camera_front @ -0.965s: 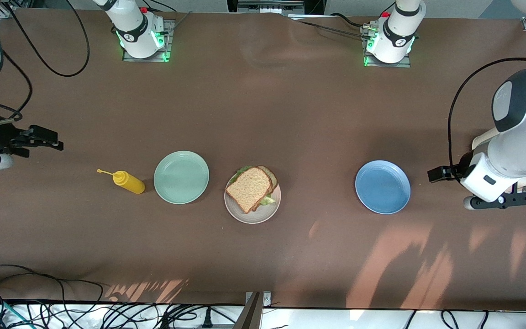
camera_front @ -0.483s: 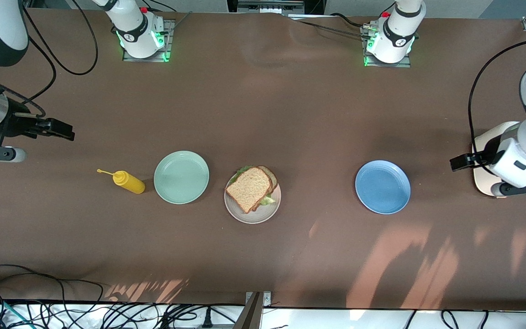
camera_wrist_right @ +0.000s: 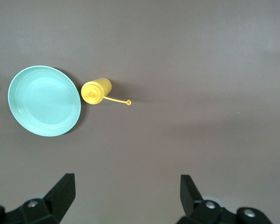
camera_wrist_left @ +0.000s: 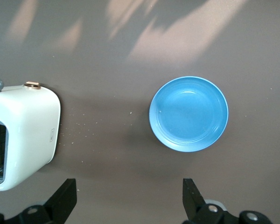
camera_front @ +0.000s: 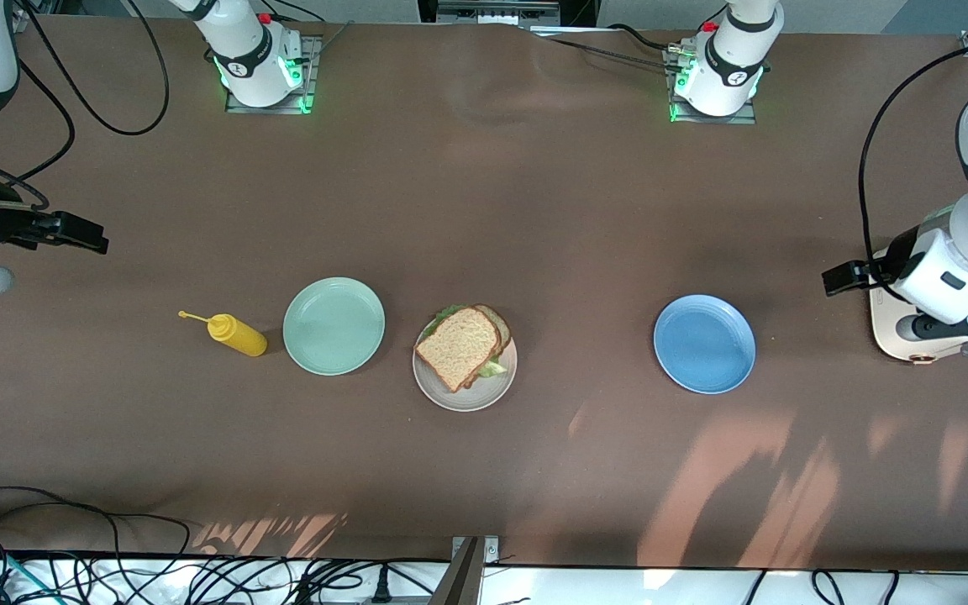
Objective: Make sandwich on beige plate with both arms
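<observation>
The sandwich [camera_front: 461, 345] sits on the beige plate [camera_front: 465, 397], well apart from both grippers. The left gripper [camera_wrist_left: 129, 198] and right gripper [camera_wrist_right: 126, 193] hang wide open and empty above the desk [camera_front: 484, 210].

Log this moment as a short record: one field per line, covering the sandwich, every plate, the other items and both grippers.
sandwich: assembled on the beige plate, lettuce showing at the edges
mint green plate: bare, beside the beige plate toward the right arm's end
blue plate: bare, toward the left arm's end
yellow squeeze bottle: standing beside the mint green plate
toaster: white, at the left arm's end
left gripper: open, empty, over the table between toaster and blue plate
right gripper: open, empty, over the table at the right arm's end
</observation>
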{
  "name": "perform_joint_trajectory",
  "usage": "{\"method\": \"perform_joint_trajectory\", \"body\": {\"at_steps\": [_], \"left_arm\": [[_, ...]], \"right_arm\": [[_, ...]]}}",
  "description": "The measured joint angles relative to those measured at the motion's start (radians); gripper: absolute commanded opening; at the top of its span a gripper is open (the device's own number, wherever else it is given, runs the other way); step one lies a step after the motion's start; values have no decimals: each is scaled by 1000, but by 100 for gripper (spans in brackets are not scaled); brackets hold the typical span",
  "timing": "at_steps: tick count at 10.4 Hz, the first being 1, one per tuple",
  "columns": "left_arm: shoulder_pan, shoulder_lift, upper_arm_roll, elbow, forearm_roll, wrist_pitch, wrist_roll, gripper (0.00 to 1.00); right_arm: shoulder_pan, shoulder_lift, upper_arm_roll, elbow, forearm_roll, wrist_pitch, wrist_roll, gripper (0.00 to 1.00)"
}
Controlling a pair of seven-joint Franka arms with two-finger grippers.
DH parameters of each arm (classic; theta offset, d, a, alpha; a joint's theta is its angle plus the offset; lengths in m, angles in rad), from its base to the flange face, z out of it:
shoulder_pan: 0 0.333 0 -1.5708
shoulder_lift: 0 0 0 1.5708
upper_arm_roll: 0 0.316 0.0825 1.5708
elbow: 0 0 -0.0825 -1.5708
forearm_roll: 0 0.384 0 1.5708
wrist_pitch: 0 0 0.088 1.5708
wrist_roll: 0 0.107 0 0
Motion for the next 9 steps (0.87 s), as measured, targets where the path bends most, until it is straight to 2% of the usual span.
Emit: {"method": "perform_joint_trajectory", "body": {"at_steps": [4,7,9], "left_arm": [[3,-7,-4,0,0,-6,0,100],[47,-7,0,0,0,-6,8,99],[72,-15,-1,0,0,-5,28,99]], "right_arm": [[13,0,3,0,1,-11,1,100],[-44,0,83,0,57,-13,2,100],[-55,0,92,0,64,-13,1,100]]}}
